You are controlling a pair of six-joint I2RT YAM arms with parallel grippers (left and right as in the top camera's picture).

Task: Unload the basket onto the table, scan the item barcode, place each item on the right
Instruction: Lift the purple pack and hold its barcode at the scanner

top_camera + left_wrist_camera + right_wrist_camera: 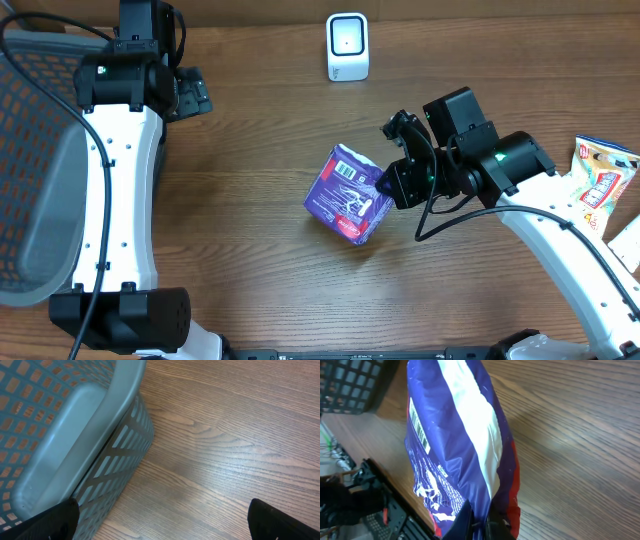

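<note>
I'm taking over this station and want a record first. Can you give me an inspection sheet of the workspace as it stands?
Surface: wooden table, no spills seen.
Job's things: purple packet at mid-table, its barcode facing up; white scanner at the far edge, apart from the packet.
Clutter: snack packets at the right edge.
Grippers: left gripper open, holding nothing, beside the basket; right gripper shut on the purple packet.
Cables: black cable looping over the right arm.
Surroundings: grey mesh basket at the left edge.
</note>
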